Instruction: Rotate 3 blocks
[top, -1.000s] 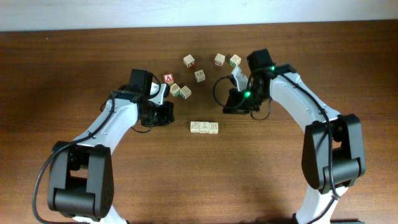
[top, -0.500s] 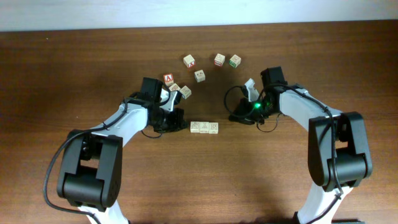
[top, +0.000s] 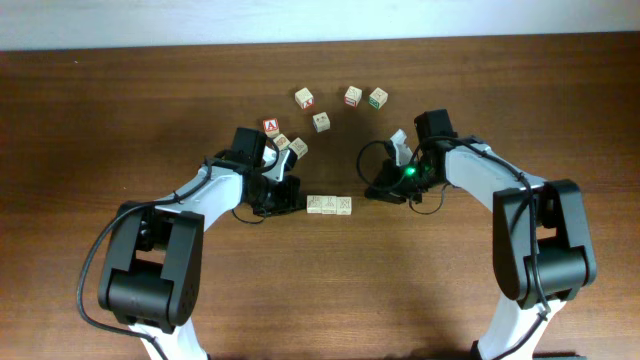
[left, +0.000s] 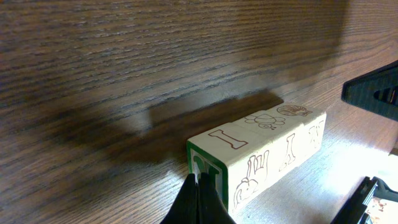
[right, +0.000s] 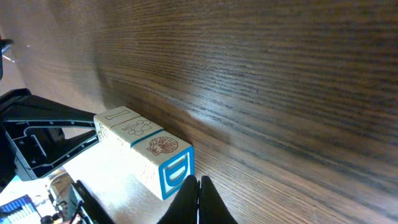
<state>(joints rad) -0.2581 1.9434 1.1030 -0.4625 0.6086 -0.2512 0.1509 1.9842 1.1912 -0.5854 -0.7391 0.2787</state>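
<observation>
Three pale wooden blocks lie end to end in a short row at the table's middle. My left gripper is shut and empty, its tips at the row's left end. In the left wrist view the closed fingertips sit right before the green-framed end face; I cannot tell whether they touch it. My right gripper is shut and empty, a short gap off the row's right end. In the right wrist view its closed fingertips point at the blue letter face.
Loose cubes lie behind the row: a red "A" cube, two pale ones beside the left arm, two more, a red-edged one and a green-faced one. Bare dark wood lies in front.
Both arms have come down to the ends of the row, the left moving right. Both grippers stayed shut. The row has not shifted.
</observation>
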